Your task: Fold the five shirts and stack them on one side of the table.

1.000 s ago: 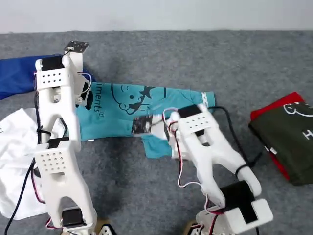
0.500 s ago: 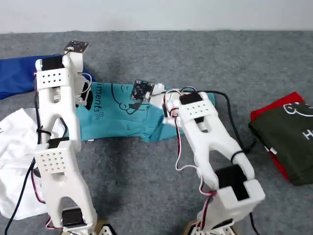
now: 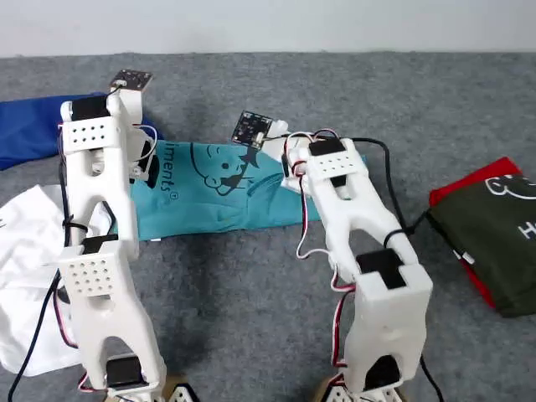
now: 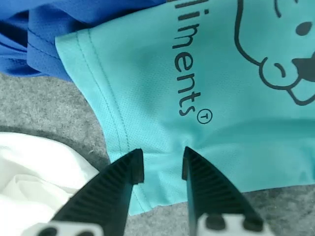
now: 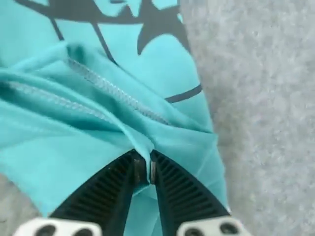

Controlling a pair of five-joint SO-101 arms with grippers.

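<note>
A teal shirt (image 3: 209, 201) with a dark cartoon print lies spread across the middle of the grey table. My left gripper (image 4: 160, 164) stands open at the shirt's left hem, both fingertips down on the teal cloth (image 4: 236, 113). My right gripper (image 5: 142, 169) is shut on a bunched fold of the teal fabric (image 5: 98, 128). In the high view that right gripper (image 3: 276, 155) hangs over the shirt's right part, near its far edge. A folded dark green shirt (image 3: 494, 243) lies on a red one (image 3: 494, 172) at the table's right edge.
A crumpled blue shirt (image 3: 25, 130) lies at the far left, touching the teal shirt's corner (image 4: 29, 29). A white shirt (image 3: 25, 243) is heaped at the near left beside the left arm. Bare grey table (image 3: 251, 301) stretches in front of the teal shirt.
The right gripper has carried the teal shirt's near right flap away from me, over the shirt toward its far edge. The left arm has stayed still.
</note>
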